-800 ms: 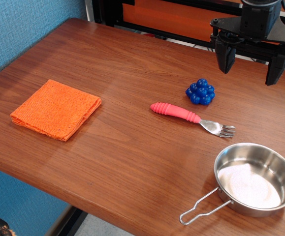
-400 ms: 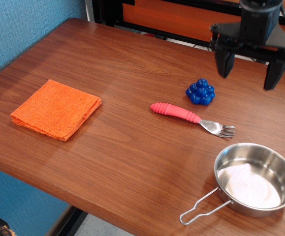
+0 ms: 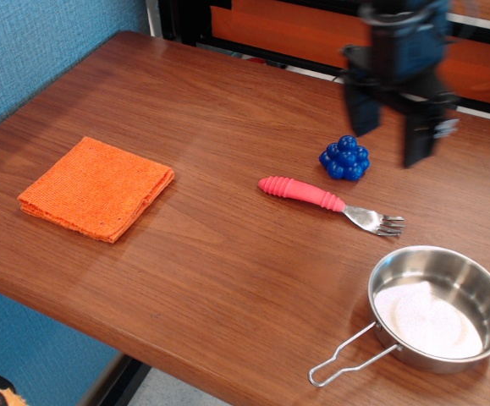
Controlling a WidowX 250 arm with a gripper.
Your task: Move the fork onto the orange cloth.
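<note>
The fork (image 3: 325,200) lies flat on the wooden table right of centre, its ribbed pink-red handle pointing left and its metal tines pointing right. The orange cloth (image 3: 96,187) lies folded at the left, far from the fork. My gripper (image 3: 390,138) hangs open and empty above the table behind the fork, blurred by motion. Its two dark fingers straddle the space just right of a blue ball. It touches nothing.
A knobbly blue ball (image 3: 344,158) sits just behind the fork, close under the gripper. A steel pan (image 3: 439,307) with a wire handle stands at the front right. A blue wall runs along the left; a black and orange frame stands behind the table.
The gripper has moved left and down towards the blue ball and the fork, and turned a little. Fork, cloth, ball and pan have not moved.
</note>
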